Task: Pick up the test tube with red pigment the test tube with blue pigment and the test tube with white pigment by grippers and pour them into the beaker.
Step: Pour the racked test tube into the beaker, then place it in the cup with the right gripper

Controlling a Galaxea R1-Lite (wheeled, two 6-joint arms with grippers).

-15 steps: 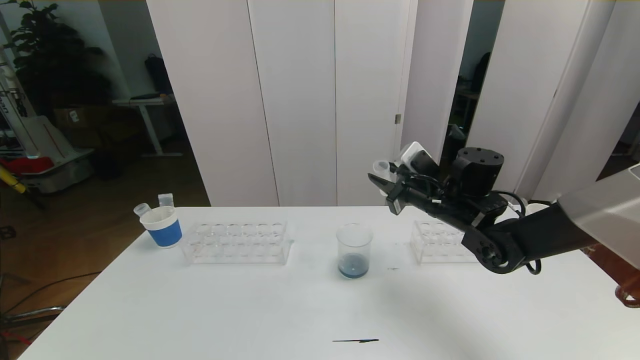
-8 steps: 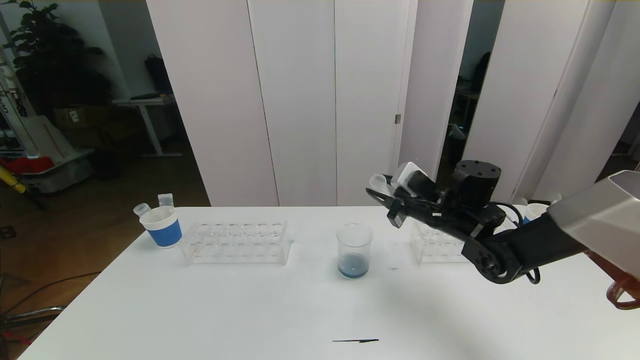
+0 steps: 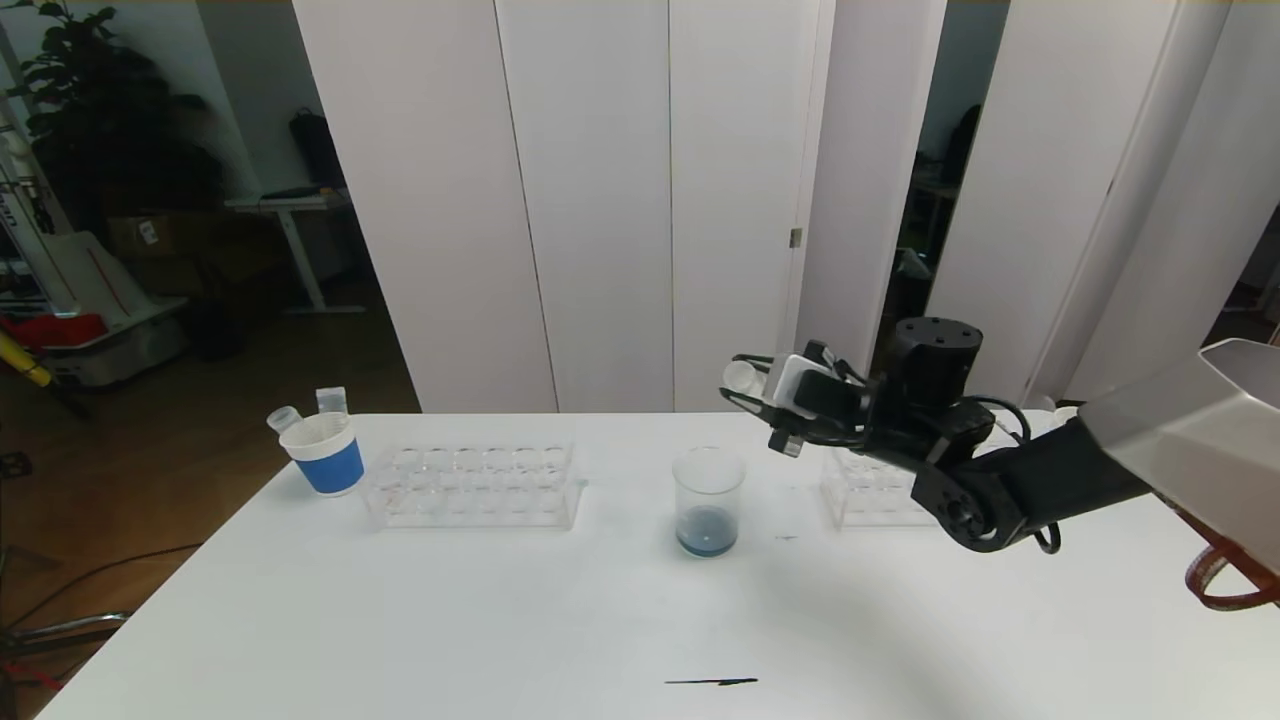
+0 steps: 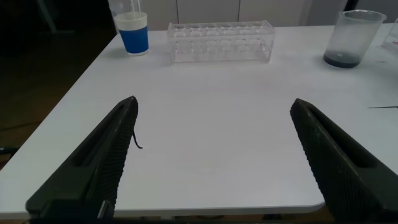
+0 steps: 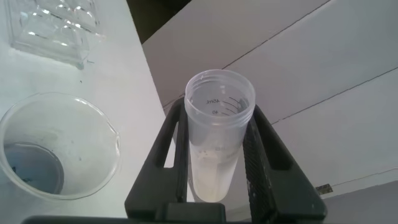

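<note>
clear tube [image 5: 219,134]; cream-white liquid inside

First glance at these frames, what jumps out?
The right gripper hangs in the air above and just right of the beaker, shut on the test tube with white pigment, which is tipped toward the beaker. The beaker, mid-table, already holds dark blue liquid at its bottom. The left gripper hovers open, low over the table's near edge.
</note>
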